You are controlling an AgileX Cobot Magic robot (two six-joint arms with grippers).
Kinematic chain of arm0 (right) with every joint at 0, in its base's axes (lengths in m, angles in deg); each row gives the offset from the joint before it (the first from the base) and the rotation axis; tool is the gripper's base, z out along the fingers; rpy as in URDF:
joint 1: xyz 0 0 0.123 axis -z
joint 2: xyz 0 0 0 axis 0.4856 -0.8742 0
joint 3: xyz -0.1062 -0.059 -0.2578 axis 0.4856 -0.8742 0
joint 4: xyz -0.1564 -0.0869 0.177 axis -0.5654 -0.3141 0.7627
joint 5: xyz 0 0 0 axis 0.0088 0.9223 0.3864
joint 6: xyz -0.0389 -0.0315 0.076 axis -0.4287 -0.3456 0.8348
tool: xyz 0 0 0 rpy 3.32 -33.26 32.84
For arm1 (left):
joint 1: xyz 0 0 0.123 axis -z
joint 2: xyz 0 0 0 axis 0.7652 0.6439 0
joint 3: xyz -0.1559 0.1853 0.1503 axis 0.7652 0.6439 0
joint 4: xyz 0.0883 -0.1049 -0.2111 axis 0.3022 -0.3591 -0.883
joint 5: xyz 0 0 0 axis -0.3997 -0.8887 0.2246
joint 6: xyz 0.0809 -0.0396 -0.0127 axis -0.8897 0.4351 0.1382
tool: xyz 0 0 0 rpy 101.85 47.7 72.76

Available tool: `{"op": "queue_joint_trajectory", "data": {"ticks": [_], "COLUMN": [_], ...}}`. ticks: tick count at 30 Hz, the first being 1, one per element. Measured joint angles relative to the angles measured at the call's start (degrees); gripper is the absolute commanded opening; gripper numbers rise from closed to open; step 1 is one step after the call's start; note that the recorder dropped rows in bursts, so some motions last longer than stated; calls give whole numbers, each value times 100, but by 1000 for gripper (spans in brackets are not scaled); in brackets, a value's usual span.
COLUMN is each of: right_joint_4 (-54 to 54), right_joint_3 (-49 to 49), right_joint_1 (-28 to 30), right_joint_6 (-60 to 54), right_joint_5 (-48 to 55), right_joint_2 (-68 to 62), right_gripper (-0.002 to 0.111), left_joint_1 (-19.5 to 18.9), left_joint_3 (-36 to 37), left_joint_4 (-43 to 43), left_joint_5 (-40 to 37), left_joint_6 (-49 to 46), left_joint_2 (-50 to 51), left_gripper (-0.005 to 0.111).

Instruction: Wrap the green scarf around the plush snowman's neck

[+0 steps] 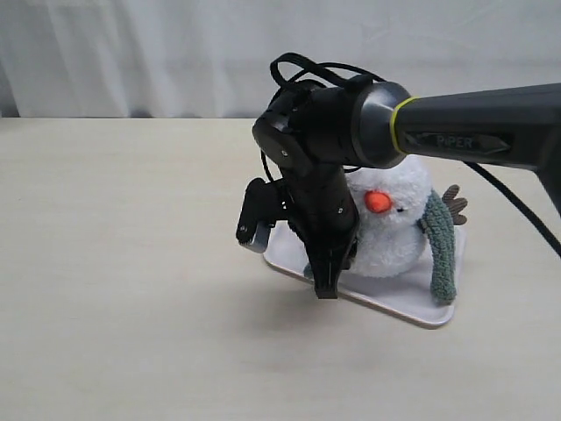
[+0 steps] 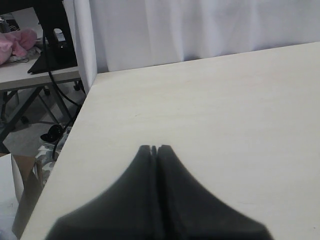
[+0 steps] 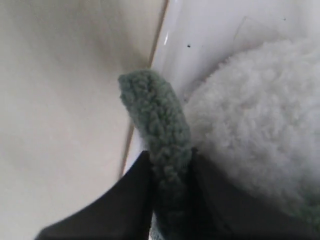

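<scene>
Green scarf (image 1: 440, 254) on the plush snowman (image 1: 394, 232): one long end down the right flank, from beside the head to the white tray (image 1: 403, 298), a brown twig arm (image 1: 453, 203) sticking out just behind it. Other end low at the near left of the body, caught between the fingers of the right hand (image 1: 326, 293), rounded tip poking free past the fingertips, just above the tray's edge. Right hand clamped on that end, dark fingers touching the fuzzy strip on both sides, pointed down at the tray's near left rim. Snowman upright on the tray, right of centre on the counter (image 1: 131, 263), orange nose (image 1: 379, 202) toward the near left. No sight of the neck crease: hidden behind the right arm (image 1: 473, 132), thick and black, in from the right edge across the head, looped black cables (image 1: 298, 66) on top, the left part of the body masked too. Left hand (image 2: 154, 148) well apart from all this, fingers pressed together on nothing, over bare pale counter near its edge. Beyond that edge, a pink fluffy thing (image 2: 17, 42) on a second table. White curtain (image 1: 131, 53) along the far side.
</scene>
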Motion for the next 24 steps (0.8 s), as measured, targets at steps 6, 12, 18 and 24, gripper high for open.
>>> {"op": "queue_joint_trajectory", "data": {"ticks": [6,12,18,24], "right_joint_4": [70,670,1957,3101], "right_joint_3": [0,-10,-28,-28], "right_joint_1": [0,-35,-43,-43], "right_joint_6": [327,465,704,753], "right_joint_5": [0,0,0,0], "right_joint_2": [0,51,422,817], "right_gripper": [48,47,47,47], "left_joint_1": [0,0,0,0], "left_joint_3": [0,0,0,0], "left_joint_4": [0,0,0,0], "left_joint_5": [0,0,0,0], "left_joint_6": [0,0,0,0], "left_joint_2": [0,0,0,0], "left_gripper": [0,0,0,0]}}
